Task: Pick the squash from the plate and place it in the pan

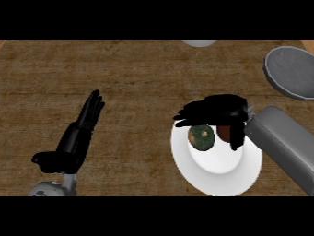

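Observation:
A dark green, round squash (201,138) lies on the upper part of a white plate (220,177), with a brown patch (223,134) just to its right. My right hand (217,110) hovers over the plate's far rim. Its fingers reach left above the squash and its thumb hangs down past the brown patch, so the squash sits in the gap between them, not clasped. The grey pan (296,71) rests at the far right of the counter, beyond the right forearm. My left hand (74,143) rests open at the lower left, fingers straight and pointing away.
A pale round object (199,43) peeks in at the counter's far edge, top centre. The brown wooden counter (139,83) stretches between the hands. The pan's handle runs off the right edge.

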Motion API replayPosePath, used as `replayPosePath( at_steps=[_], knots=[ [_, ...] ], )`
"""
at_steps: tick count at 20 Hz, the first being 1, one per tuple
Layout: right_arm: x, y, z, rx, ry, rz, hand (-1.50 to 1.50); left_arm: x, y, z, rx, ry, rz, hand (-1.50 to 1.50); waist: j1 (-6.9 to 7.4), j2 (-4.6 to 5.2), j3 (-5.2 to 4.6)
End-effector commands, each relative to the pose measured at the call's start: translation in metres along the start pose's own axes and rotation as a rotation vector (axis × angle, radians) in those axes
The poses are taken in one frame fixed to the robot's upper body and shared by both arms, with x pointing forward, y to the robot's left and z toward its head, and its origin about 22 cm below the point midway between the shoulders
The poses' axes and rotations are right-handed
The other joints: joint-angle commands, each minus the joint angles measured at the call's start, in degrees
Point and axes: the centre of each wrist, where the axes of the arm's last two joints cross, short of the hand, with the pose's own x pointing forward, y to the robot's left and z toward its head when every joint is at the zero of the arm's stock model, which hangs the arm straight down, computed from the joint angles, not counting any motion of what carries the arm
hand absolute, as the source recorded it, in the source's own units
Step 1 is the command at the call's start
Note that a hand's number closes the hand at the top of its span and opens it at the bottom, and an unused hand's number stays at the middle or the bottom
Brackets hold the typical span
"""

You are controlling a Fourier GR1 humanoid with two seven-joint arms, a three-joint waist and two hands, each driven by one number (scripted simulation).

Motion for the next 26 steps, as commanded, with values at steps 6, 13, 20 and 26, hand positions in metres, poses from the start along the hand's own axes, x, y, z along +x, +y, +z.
replayPosePath(
  at_steps=[6, 13, 20, 26],
  knots=[
    [-0.012, 0.019, -0.001, -0.01, -0.03, -0.075, -1.5, -0.01, 0.013, 0.008, 0.016, 0.002, -0.002, 0.0, -0.07, -0.03, -0.01],
    [-0.017, 0.024, -0.024, 0.009, -0.011, -0.078, -1.5, -0.005, 0.02, 0.011, 0.031, -0.013, -0.005, 0.0, 0.11, 0.02, 0.0],
    [-0.018, 0.039, -0.048, 0.121, -0.006, 0.009, 1.5, -0.008, 0.0, 0.002, -0.01, -0.022, -0.005, 0.0, 0.57, 0.24, 0.01],
    [-0.013, 0.064, -0.068, 0.095, -0.042, 0.113, 1.5, -0.004, -0.007, -0.012, 0.008, -0.013, -0.004, 0.0, 0.27, 0.26, 0.02]
  ],
)
